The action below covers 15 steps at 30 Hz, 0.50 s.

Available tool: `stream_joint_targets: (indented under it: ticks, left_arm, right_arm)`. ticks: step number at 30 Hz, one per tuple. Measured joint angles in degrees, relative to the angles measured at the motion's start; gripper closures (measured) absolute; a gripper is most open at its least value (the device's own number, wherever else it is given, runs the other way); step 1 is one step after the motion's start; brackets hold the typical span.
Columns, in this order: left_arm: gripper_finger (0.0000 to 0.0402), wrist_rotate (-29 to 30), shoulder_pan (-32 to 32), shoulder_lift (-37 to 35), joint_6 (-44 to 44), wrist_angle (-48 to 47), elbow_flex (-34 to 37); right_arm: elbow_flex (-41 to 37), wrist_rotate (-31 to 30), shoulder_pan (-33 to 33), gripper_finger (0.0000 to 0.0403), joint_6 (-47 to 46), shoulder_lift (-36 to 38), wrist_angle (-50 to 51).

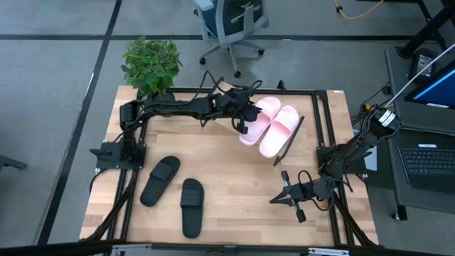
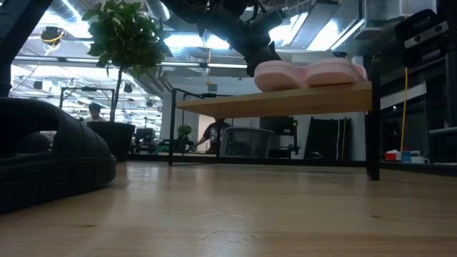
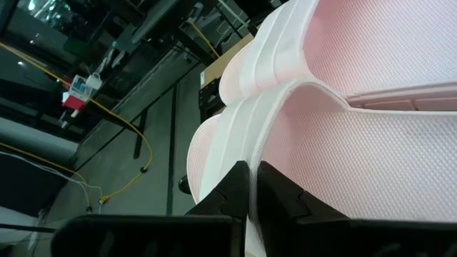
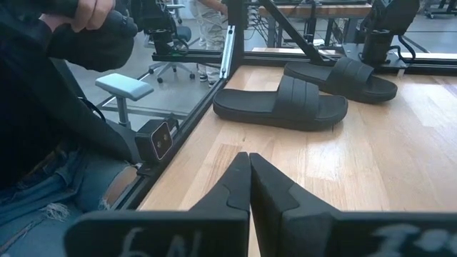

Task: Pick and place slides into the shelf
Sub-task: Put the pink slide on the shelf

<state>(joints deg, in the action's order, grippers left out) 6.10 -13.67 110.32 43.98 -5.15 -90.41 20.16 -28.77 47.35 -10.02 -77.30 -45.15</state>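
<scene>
Two pale pink slides (image 1: 257, 121) (image 1: 279, 130) lie side by side on the slanted wooden shelf (image 2: 285, 100) at the table's far right; in the low view they rest sole-down on the board (image 2: 278, 75) (image 2: 332, 71). My left gripper (image 1: 245, 117) is shut on the left pink slide (image 3: 343, 157). Two black slides (image 1: 160, 180) (image 1: 192, 206) lie sole-down on the tabletop at the near left. My right gripper (image 1: 279, 198) is shut and empty, well above the table's near right part, and points toward the black slides (image 4: 282, 103). My left gripper pinches a thin pale edge of the left pink slide (image 3: 251, 214) between its two fingers; it looks like the rim of the strap. The fingers come from the table's left, slanting down. The slide rests on the shelf board.
A potted plant (image 1: 151, 64) stands at the table's far left corner. A black metal frame (image 1: 213, 91) runs around the table. A person in jeans (image 4: 50, 193) is beside the table's near edge. Bare wood (image 1: 242, 178) lies between the black slides and my right gripper.
</scene>
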Motion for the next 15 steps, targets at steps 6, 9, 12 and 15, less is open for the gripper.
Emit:
stream_joint_targets:
  ticks: [6, 9, 12, 15]
  left_arm:
    - [0.0386, -0.1, 0.0, 0.0, -0.1, -0.4, 0.0]
    - [0.0385, -0.6, 0.1, 0.0, 0.1, -0.7, 0.0]
    - [0.0385, -0.7, 0.2, 0.0, 0.1, -0.7, 0.0]
    - [0.0385, -0.7, 0.2, 0.0, 0.1, -0.7, 0.0]
  right_arm:
    - [0.0, 0.0, 0.0, 0.0399, 0.0, 0.0, 0.0]
    - [0.0, 0.0, 0.0, 0.0399, 0.0, 0.0, 0.0]
    - [0.0, 0.0, 0.0, 0.0399, -0.2, 0.0, 0.0]
    - [0.0, 0.0, 0.0, 0.0399, -0.2, 0.0, 0.0]
